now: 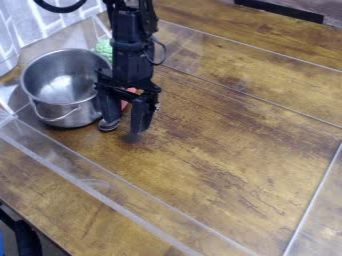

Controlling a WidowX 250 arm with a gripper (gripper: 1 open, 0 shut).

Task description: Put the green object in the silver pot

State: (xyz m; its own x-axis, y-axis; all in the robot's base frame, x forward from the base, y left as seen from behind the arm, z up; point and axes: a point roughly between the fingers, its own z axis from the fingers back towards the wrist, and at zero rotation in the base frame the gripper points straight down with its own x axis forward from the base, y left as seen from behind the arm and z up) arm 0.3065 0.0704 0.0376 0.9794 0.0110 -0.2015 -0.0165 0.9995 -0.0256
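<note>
The silver pot stands at the left of the wooden table, upright, and nothing shows inside it. The green object lies just behind the pot's far right rim, mostly hidden by the black arm. My gripper points straight down just right of the pot, close to the table top. Its fingers stand apart and it looks open. The gripper is nearer the camera than the green object and does not touch it.
A bit of a red handle shows between the fingers, against the pot's right side. A clear raised border frames the work area. A white tiled wall is at the back left.
</note>
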